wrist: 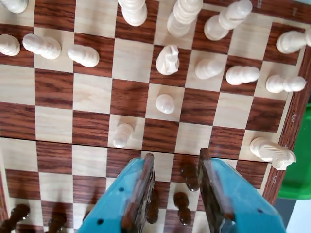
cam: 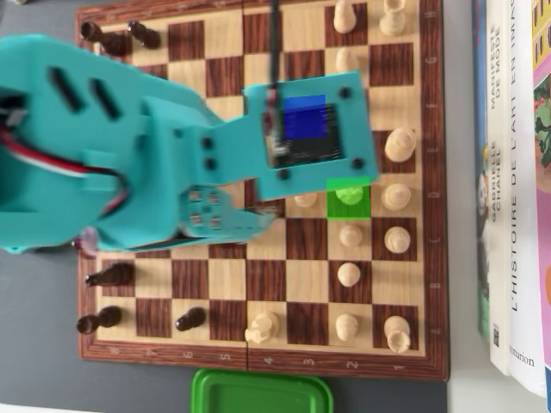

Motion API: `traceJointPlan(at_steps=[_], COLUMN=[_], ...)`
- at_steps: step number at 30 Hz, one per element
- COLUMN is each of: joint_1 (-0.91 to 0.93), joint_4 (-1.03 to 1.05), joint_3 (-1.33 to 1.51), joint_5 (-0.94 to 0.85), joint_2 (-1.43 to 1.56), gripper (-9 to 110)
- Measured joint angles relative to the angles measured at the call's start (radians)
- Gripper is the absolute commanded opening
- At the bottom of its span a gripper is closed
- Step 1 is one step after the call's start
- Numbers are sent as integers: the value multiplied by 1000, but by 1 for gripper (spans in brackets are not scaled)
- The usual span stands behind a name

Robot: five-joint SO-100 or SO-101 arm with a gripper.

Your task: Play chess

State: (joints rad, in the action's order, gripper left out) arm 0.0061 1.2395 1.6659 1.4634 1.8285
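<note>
Wooden brown-and-cream chessboard (wrist: 92,128) below; turquoise two-finger gripper (wrist: 176,187) spread wide, empty, above small dark wooden pawns (wrist: 189,175); descent risks toppling neighbours.

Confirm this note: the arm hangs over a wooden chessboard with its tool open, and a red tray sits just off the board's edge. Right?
Nearly. The tray is green, not red; the overhead view shows it just off the chessboard's lower edge. The rest holds: in the wrist view the tool is open above the board.
</note>
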Motion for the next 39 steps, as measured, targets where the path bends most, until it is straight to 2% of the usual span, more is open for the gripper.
traceJointPlan(at_steps=[6,14,39], joint_1=[0,0,-20], joint_4=[-179,-414,-1660], joint_3=[235,476,1189], joint_5=[97,117,117], joint_2=[252,528,1152], gripper=[14,14,14])
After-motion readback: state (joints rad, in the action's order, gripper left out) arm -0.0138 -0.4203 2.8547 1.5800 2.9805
